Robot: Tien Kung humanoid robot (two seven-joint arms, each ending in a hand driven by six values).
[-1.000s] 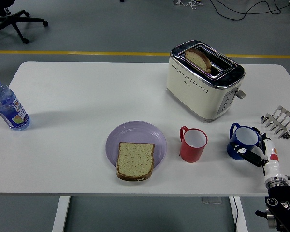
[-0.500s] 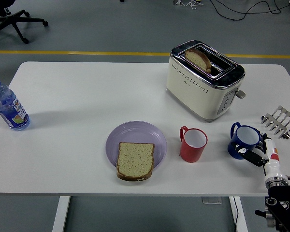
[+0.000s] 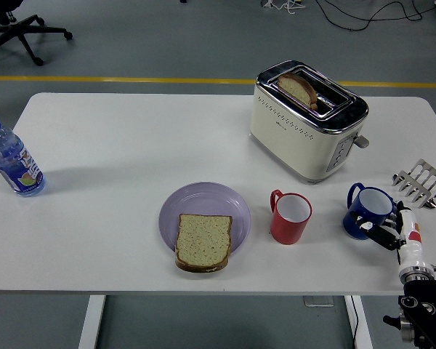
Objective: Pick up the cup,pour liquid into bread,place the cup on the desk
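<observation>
My right hand (image 3: 389,234) at the blue ceramic cup (image 3: 368,211).
My fingers touch the cup's near right side, though I cannot tell if they grip it; it stands upright on the white table (image 3: 116,160), right of the red mug (image 3: 290,217) and the bread slice (image 3: 203,241) on its lilac plate (image 3: 203,201).

A bread slice (image 3: 203,242) is laid on a purple plate (image 3: 203,203) near the bench (image 3: 131,145) front. A red cup (image 3: 290,217) stands right of it; further right, a blue cup (image 3: 366,211) is touched by the right hand's (image 3: 396,234) fingers (image 3: 381,238). A toaster (image 3: 308,120) is seen behind.
</observation>
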